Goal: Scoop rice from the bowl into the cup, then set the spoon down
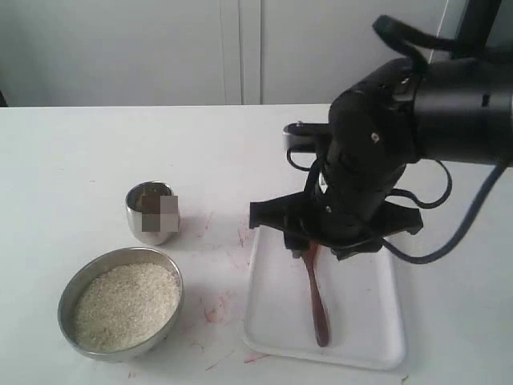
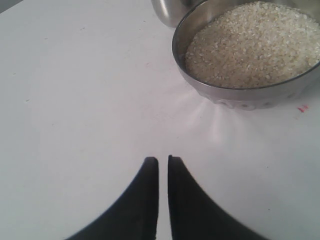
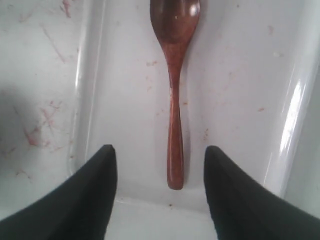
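The dark wooden spoon (image 1: 317,301) (image 3: 174,95) lies flat in the white tray (image 1: 369,321) (image 3: 125,75), its handle end pointing to the front. My right gripper (image 1: 321,241) hovers open over the tray's far end, fingers either side of the spoon and apart from it. The steel bowl (image 1: 120,303) (image 2: 240,95) full of rice (image 1: 124,305) (image 2: 250,45) sits at front left. The small steel cup (image 1: 152,212) (image 2: 167,12) stands just behind it. My left gripper (image 2: 163,161) is shut and empty over bare table, short of the bowl.
Red smears mark the white tabletop (image 1: 216,309) between bowl and tray. The right arm's black body (image 1: 417,120) and cable loom over the tray's far end. A pale wall (image 1: 160,48) runs behind the table.
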